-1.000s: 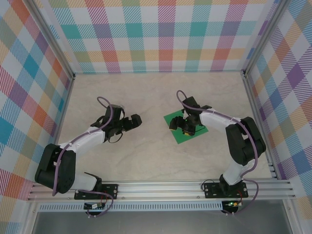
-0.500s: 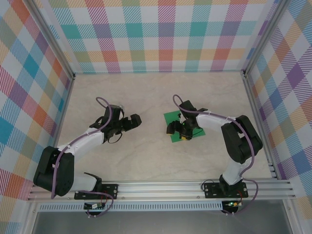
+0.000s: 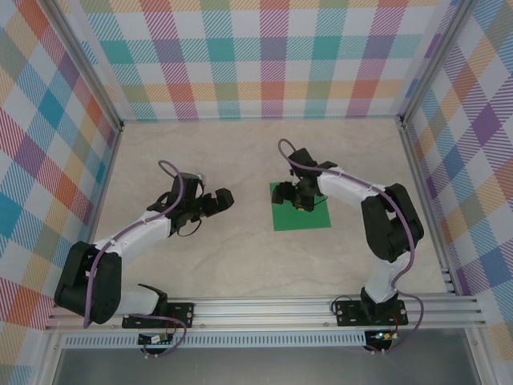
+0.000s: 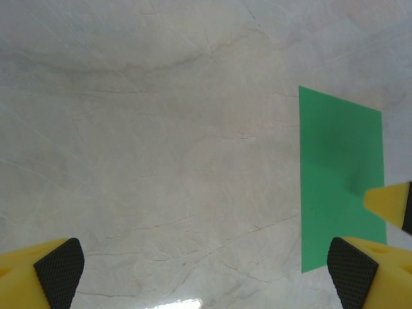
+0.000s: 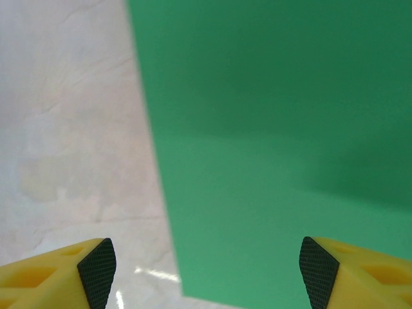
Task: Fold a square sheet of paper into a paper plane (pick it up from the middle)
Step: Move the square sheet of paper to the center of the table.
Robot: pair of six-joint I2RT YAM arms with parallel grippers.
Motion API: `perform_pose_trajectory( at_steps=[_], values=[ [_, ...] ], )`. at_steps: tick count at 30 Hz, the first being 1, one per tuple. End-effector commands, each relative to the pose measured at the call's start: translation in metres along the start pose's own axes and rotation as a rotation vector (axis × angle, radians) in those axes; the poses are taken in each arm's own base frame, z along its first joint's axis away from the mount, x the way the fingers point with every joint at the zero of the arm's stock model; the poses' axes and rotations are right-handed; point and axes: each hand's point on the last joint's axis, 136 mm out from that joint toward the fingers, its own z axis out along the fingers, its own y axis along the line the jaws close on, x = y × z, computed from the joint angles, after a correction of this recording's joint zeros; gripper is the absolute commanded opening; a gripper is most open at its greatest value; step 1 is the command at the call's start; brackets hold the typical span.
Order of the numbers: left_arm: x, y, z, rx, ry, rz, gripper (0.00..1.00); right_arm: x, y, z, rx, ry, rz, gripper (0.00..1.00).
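Your right gripper (image 3: 292,196), spread wide and empty, has shifted to the far-left corner of the flat bright green paper square (image 3: 309,216); folding hasn't begun.

From above, the right claw (image 3: 293,196) covers the far edge of the paper (image 3: 304,216). Ahead of that claw, the paper runs off the wrist view's top and right.

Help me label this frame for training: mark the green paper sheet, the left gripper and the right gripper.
green paper sheet (image 3: 303,218), top view, bare near part of the sheet.
left gripper (image 4: 206,267), left wrist view, midway between its fingers.
right gripper (image 5: 207,265), right wrist view, midway between its fingers.
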Motion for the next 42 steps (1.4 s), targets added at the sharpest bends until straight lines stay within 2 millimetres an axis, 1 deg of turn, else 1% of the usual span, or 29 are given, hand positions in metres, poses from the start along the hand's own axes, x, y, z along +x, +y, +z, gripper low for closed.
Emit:
perform_pose_trajectory(
  at_steps=[1, 4, 8, 11, 14, 15, 18, 21, 23, 25, 27, 28, 29, 31, 33, 39, 41, 42],
  values=[
    [0.006, -0.019, 0.002, 0.066, 0.017, 0.01, 1.0, -0.006, -0.02, 0.003, 0.029, 0.035, -0.006, 0.78],
    [0.007, -0.028, 0.006, 0.078, 0.026, 0.023, 1.0, -0.006, -0.024, 0.014, 0.032, 0.059, -0.001, 0.78],
    [0.011, -0.033, 0.011, 0.071, 0.042, 0.041, 1.0, 0.01, -0.031, 0.027, 0.028, 0.114, 0.032, 0.77],
    [0.013, -0.032, 0.013, 0.06, 0.044, 0.043, 1.0, 0.026, -0.037, 0.031, 0.022, 0.14, 0.071, 0.76],
    [0.014, -0.03, 0.014, 0.055, 0.044, 0.044, 1.0, 0.038, -0.031, 0.027, -0.024, 0.141, 0.062, 0.76],
    [0.013, -0.031, 0.014, 0.055, 0.044, 0.046, 1.0, 0.039, -0.029, 0.025, -0.026, 0.137, 0.051, 0.76],
    [0.013, -0.032, 0.015, 0.059, 0.048, 0.048, 1.0, 0.028, -0.03, 0.013, 0.028, 0.102, 0.006, 0.77],
    [0.012, -0.035, 0.016, 0.064, 0.052, 0.05, 1.0, 0.011, -0.026, -0.002, 0.087, 0.061, -0.062, 0.78],
    [0.012, -0.037, 0.016, 0.067, 0.05, 0.05, 1.0, 0.001, -0.027, -0.01, 0.123, 0.034, -0.099, 0.82],
    [0.013, -0.038, 0.017, 0.068, 0.052, 0.051, 1.0, -0.004, -0.033, -0.012, 0.174, 0.028, -0.111, 0.84],
    [0.014, -0.037, 0.019, 0.067, 0.055, 0.052, 1.0, -0.005, -0.035, -0.011, 0.203, 0.04, -0.121, 0.85],
    [0.014, -0.037, 0.019, 0.066, 0.057, 0.051, 1.0, -0.005, -0.035, -0.009, 0.212, 0.045, -0.129, 0.88],
    [0.014, -0.036, 0.02, 0.062, 0.059, 0.05, 1.0, -0.005, -0.036, -0.008, 0.225, 0.047, -0.129, 0.95],
    [0.013, -0.037, 0.021, 0.062, 0.057, 0.049, 1.0, -0.004, -0.035, -0.003, 0.226, 0.063, -0.139, 0.99],
    [0.013, -0.037, 0.021, 0.062, 0.058, 0.048, 1.0, -0.005, -0.036, 0.0, 0.247, 0.072, -0.144, 1.0],
    [0.014, -0.035, 0.022, 0.049, 0.061, 0.051, 1.0, -0.006, -0.03, 0.009, 0.271, 0.101, -0.186, 1.0],
    [0.015, -0.033, 0.022, 0.046, 0.06, 0.049, 1.0, -0.006, -0.028, 0.016, 0.27, 0.124, -0.189, 1.0],
    [0.016, -0.033, 0.022, 0.045, 0.06, 0.049, 1.0, -0.005, -0.031, 0.019, 0.288, 0.137, -0.186, 1.0]
  ],
)
